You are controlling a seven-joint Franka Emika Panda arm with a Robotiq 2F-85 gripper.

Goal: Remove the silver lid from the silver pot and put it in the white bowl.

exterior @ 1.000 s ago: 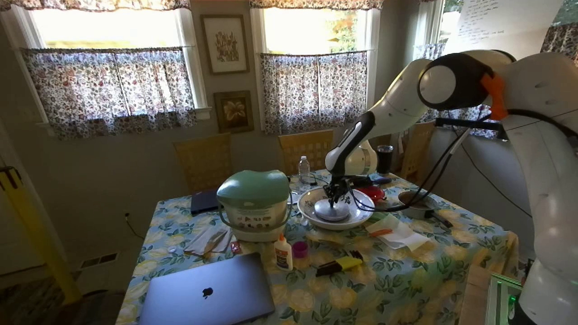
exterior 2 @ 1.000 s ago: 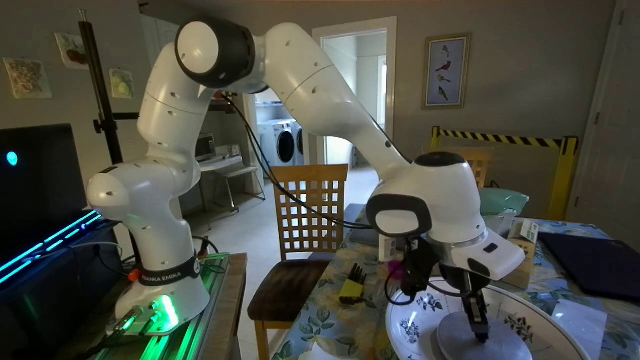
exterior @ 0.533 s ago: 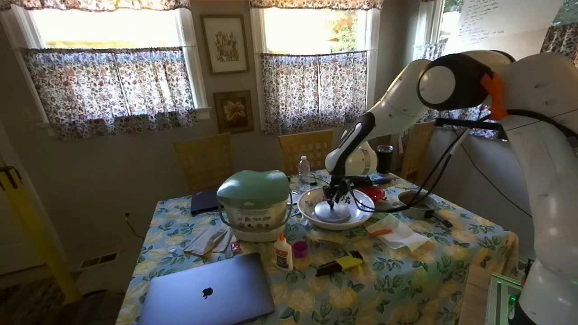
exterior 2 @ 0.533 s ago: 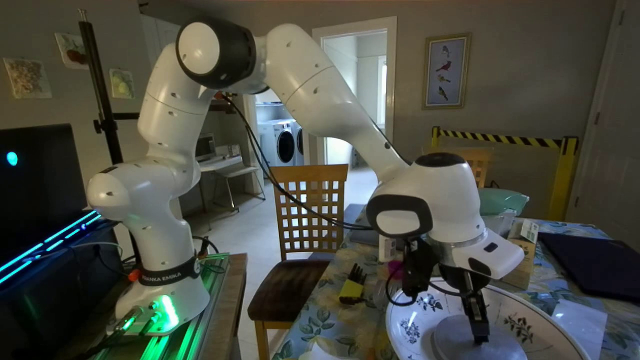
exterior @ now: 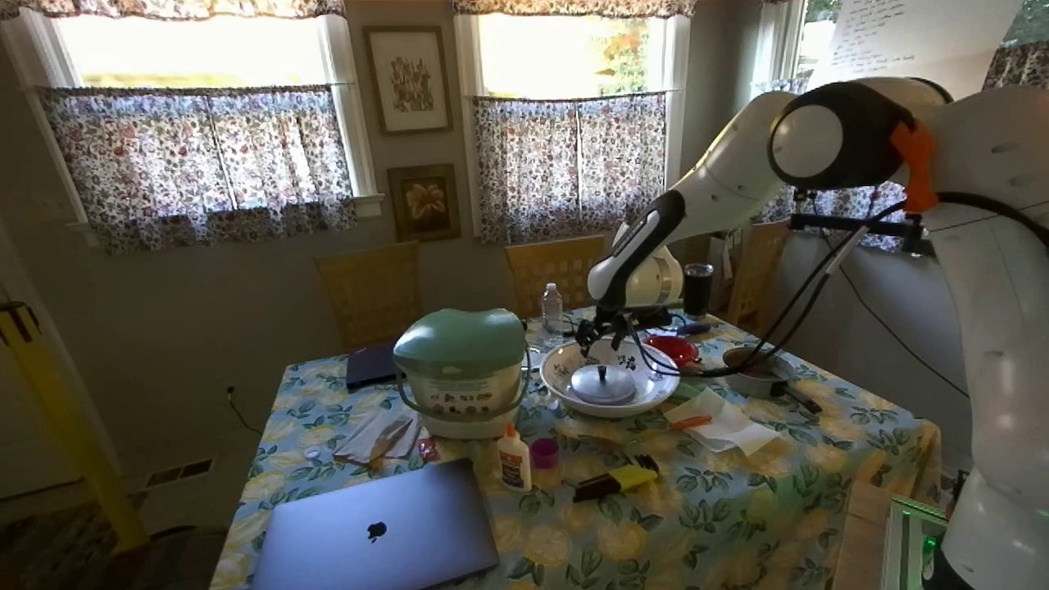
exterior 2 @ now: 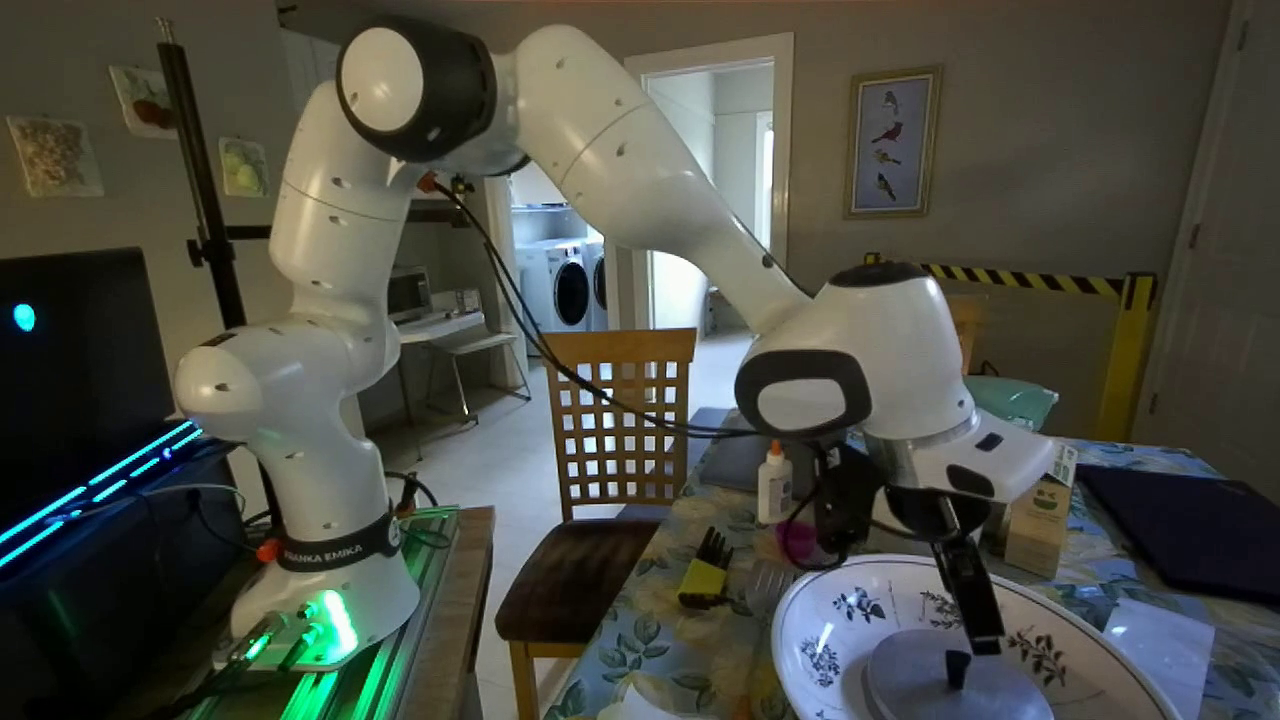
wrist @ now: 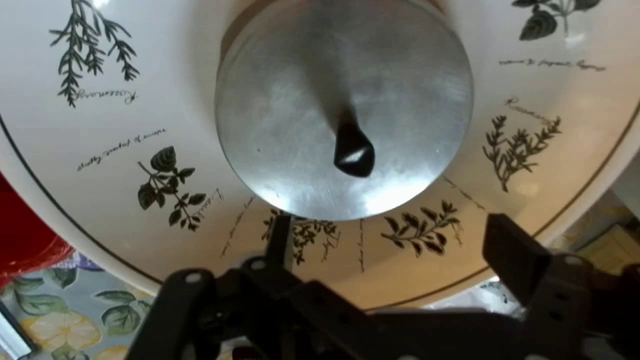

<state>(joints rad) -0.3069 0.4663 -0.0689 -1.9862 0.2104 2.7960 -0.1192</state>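
Observation:
The silver lid (wrist: 310, 75) lies inside the white bowl (wrist: 170, 95), its black knob (wrist: 354, 150) pointing up. Both exterior views show lid and bowl too. Just above the knob, off to one side of it, hangs my gripper (wrist: 392, 235), its fingers wide apart with nothing between them. In the wrist view the fingertips sit below the lid's lower edge, over the bowl's printed inside. The silver pot (exterior: 747, 385) stands uncovered at the right of the table in an exterior view, its black handle pointing to the front right.
Near the bowl are a green-lidded bucket (exterior: 463, 360), a red dish (exterior: 676, 351), a water bottle (exterior: 551, 310) and a black tumbler (exterior: 697, 288). White paper (exterior: 729, 426) lies in front of the pot. An arm cable hangs over the bowl's right side.
My gripper has opened and let go of the lid's knob. It has risen above the bowl. After a slight settling, the lid stays in the bowl.

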